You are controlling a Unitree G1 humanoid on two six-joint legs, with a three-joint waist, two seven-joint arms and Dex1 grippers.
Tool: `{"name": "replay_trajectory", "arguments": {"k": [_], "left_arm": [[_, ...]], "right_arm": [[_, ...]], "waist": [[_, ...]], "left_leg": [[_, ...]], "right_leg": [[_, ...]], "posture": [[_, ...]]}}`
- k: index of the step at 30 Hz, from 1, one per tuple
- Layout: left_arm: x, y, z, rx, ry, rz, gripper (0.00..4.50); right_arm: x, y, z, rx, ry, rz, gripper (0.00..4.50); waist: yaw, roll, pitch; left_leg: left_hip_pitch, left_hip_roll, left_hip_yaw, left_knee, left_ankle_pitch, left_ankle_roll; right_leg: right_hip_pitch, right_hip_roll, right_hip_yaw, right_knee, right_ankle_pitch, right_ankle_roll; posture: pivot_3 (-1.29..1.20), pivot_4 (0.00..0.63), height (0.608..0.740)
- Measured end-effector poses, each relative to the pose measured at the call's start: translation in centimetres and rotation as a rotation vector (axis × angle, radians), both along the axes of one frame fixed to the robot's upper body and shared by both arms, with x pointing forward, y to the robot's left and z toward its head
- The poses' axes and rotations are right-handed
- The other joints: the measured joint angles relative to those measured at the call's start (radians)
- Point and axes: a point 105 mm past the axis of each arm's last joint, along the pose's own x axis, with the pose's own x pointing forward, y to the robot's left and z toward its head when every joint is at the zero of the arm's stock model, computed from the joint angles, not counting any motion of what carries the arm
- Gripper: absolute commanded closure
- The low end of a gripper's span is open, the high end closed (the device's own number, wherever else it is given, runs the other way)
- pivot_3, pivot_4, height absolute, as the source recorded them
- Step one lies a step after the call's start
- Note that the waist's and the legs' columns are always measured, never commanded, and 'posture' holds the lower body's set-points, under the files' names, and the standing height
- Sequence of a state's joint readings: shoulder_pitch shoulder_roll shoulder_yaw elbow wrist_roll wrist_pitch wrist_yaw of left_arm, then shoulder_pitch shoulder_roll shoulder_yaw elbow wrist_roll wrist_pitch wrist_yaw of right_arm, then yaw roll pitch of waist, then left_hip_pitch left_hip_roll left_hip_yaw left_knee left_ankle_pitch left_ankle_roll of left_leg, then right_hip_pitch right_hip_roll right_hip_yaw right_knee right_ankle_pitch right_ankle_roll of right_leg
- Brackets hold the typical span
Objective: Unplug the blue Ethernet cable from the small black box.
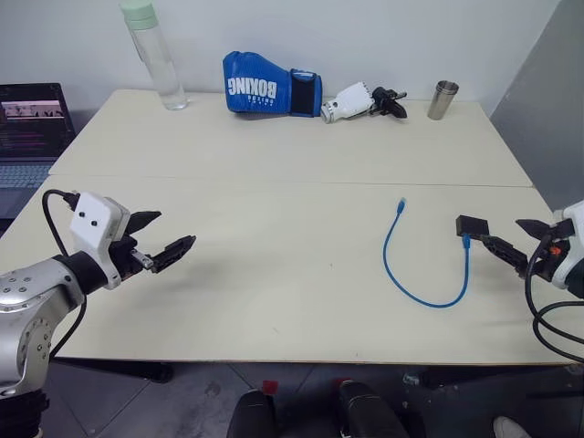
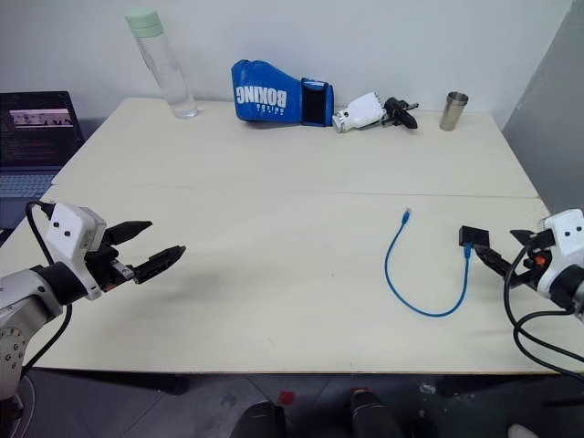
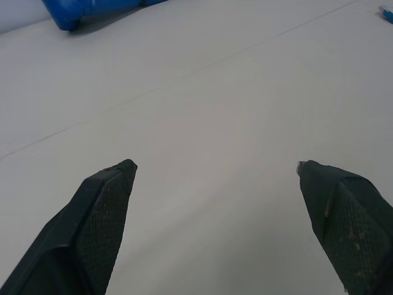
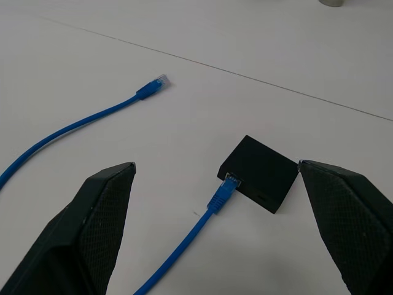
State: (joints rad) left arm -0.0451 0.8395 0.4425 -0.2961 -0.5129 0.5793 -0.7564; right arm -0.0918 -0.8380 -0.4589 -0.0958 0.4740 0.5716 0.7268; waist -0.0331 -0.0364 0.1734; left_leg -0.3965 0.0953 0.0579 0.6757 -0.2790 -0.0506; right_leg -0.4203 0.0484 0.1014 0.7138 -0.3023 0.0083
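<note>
Both grippers, left (image 1: 162, 235) and right (image 1: 504, 236), hover spread and empty near the worktop's (image 1: 274, 274) front corners; blue Ethernet cable (image 1: 424, 297) stays plugged into small black box (image 1: 473, 225) by the right edge

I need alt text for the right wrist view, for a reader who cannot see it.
A blue Ethernet cable is plugged into a small black box on a pale table, with the cable's other plug lying free. The right gripper is open, its black fingers rising on either side.
</note>
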Motion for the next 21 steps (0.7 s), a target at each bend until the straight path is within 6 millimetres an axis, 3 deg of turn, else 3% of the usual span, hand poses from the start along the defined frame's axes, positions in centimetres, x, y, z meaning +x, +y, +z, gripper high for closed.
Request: {"name": "replay_trajectory", "arguments": {"k": [15,21], "left_arm": [[0.1,-0.7,0.8,0.01,-0.054,-0.028,0.05],[0.0,-2.1,1.4,0.025,-0.079,-0.139,0.05]], "right_arm": [[-0.1,-0.1,0.0,-0.028,-0.005,-0.002,0.0],[-1.3,0.3,-0.7,-0.011,0.057,0.057,0.0]], "waist": [[0.0,0.0,0.0],[0.001,0.0,0.0]], "left_leg": [[0.0,0.0,0.0,0.0,0.0,0.0],[0.0,0.0,0.0,0.0,0.0,0.0]], "right_leg": [[0.0,0.0,0.0,0.0,0.0,0.0],[0.0,0.0,0.0,0.0,0.0,0.0]], "posture": [[0.0,0.15,0.74],[0.0,0.15,0.74]]}}
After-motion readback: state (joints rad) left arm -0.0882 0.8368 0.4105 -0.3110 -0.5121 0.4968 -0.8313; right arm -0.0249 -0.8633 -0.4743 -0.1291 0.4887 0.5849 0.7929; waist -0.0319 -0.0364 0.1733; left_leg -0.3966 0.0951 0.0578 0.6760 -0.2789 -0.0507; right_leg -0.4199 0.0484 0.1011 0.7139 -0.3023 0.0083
